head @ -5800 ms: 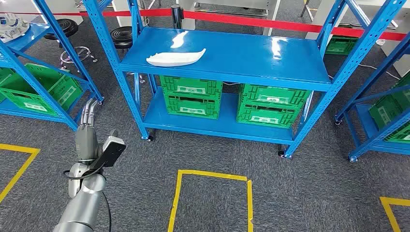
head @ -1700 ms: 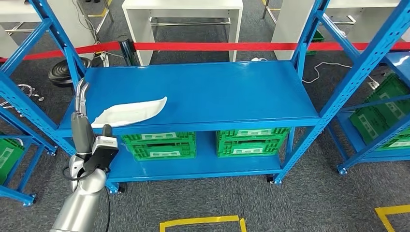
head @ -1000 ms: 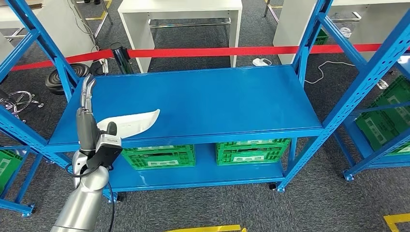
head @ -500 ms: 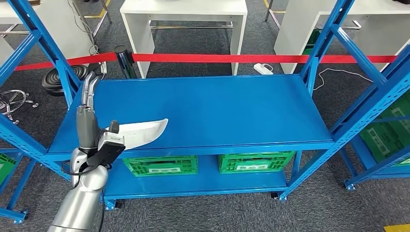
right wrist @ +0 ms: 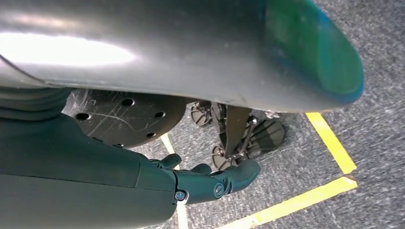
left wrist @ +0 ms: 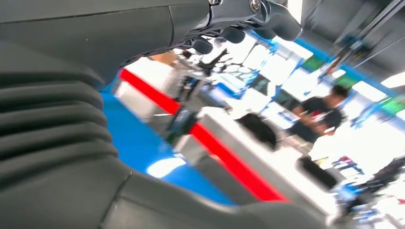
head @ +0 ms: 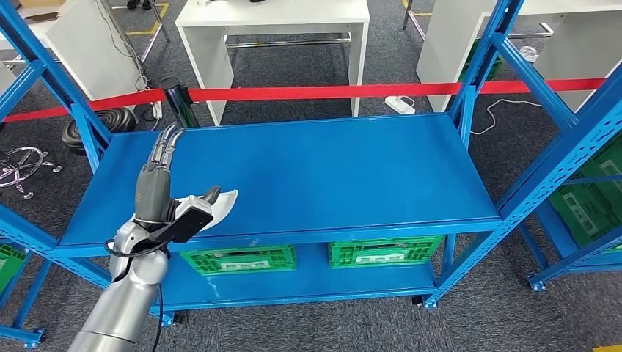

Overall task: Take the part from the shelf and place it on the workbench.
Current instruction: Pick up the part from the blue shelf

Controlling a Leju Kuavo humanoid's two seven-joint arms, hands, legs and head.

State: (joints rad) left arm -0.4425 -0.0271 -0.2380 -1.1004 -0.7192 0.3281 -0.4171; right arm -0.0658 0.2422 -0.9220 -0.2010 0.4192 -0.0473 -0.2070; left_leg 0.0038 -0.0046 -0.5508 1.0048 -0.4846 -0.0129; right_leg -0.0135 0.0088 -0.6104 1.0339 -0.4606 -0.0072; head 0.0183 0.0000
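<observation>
White part [head: 224, 200] lies on top shelf [head: 330, 169] of blue rack, near front left corner, mostly hidden behind left wrist. Left hand [head: 155, 183] above shelf just beside part — fingers [head: 167, 139] straight, close together, pointing toward back edge, holding nothing. Right hand [right wrist: 210, 181] hangs over grey carpet [right wrist: 372, 95] with yellow tape lines [right wrist: 296, 200] — fingers nearly straight, empty. Green crates [head: 238, 258] on lower shelf. Red barrier tape [head: 330, 92] behind rack.
</observation>
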